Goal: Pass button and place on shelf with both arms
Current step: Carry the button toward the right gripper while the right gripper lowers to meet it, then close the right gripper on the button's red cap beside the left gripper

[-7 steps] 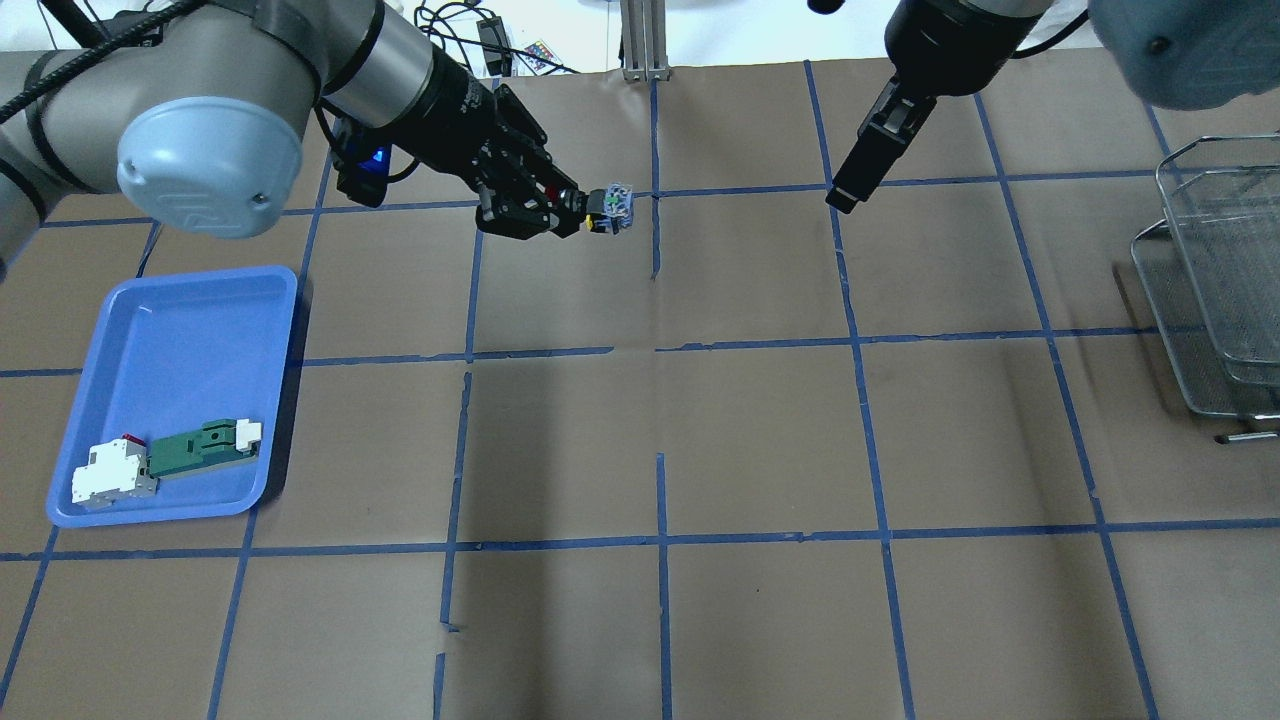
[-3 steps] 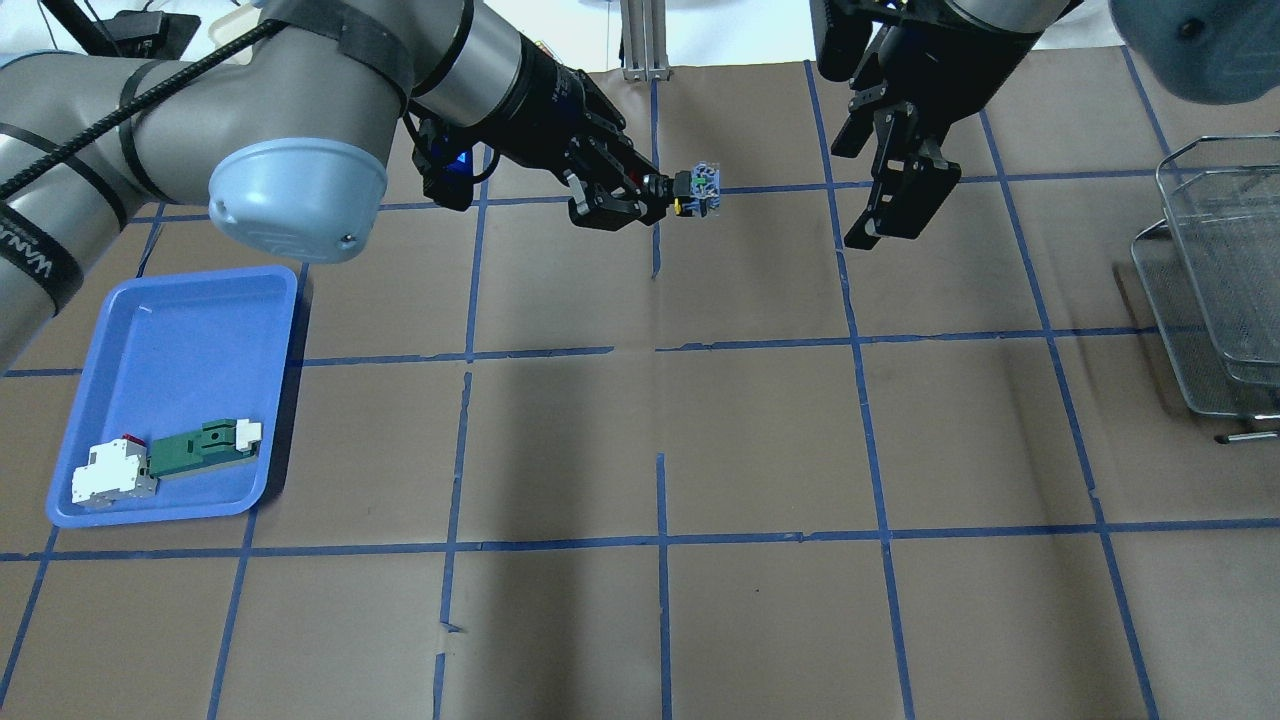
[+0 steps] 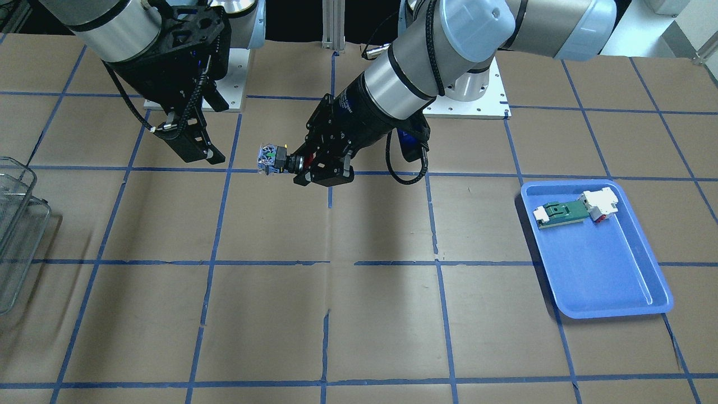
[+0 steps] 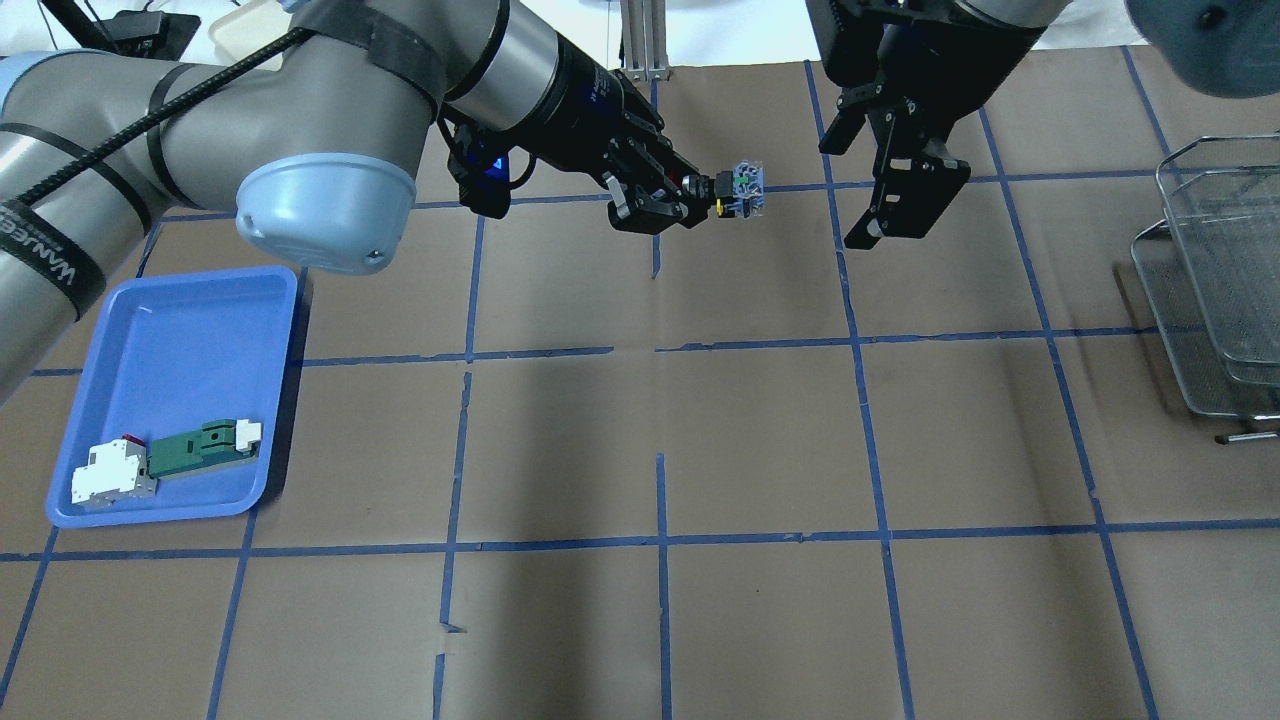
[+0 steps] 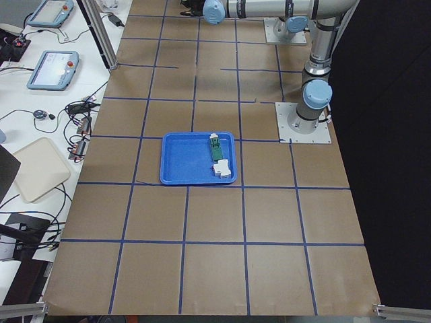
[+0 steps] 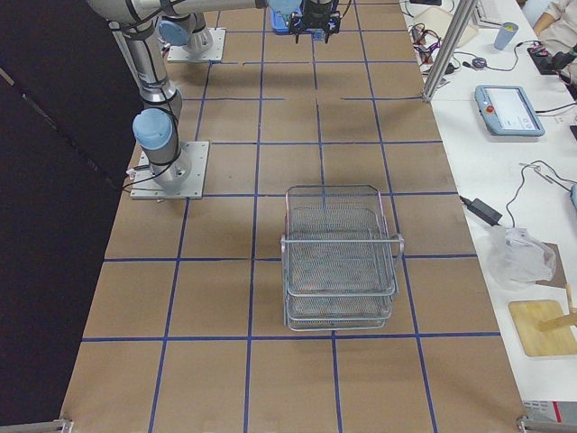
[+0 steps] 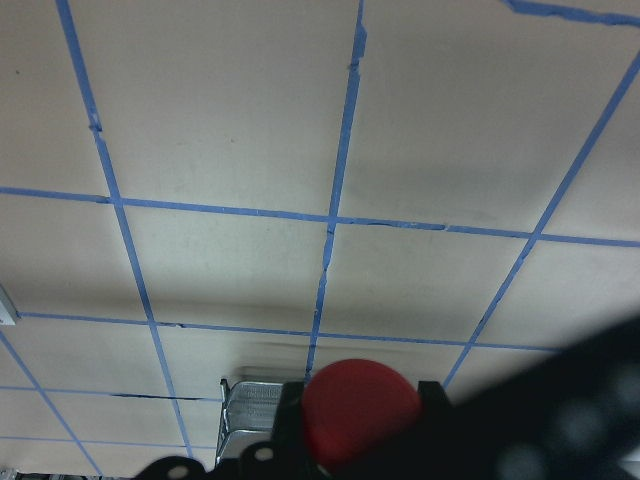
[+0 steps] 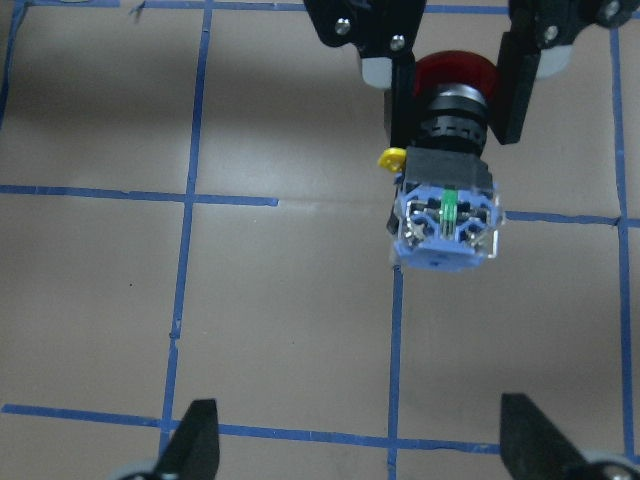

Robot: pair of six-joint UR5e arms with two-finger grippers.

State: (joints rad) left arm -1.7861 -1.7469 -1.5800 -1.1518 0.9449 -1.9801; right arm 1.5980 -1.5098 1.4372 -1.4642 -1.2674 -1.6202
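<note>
Jaws of the left arm's black 2-finger gripper (image 4: 700, 190) are pinched on the small push-button switch with a red mushroom cap, black collar and blue-white rear block (image 4: 742, 190), gripping it at the cap and collar. The button hangs in the air over the far middle of the brown paper table with its blue tape grid (image 4: 760, 430), and its rear block points toward the right arm's black gripper (image 4: 890, 215). That gripper hovers near the button but apart from it, its 2 fingers spread wide (the right wrist camera shows them well apart, with the button's rear block facing it). The silver wire-mesh shelf (image 4: 1215, 260) stands at the table's right edge. A blue plastic tray (image 4: 170, 320) on the left holds a green flat module (image 4: 200, 447) touching a white block (image 4: 110, 475).
</note>
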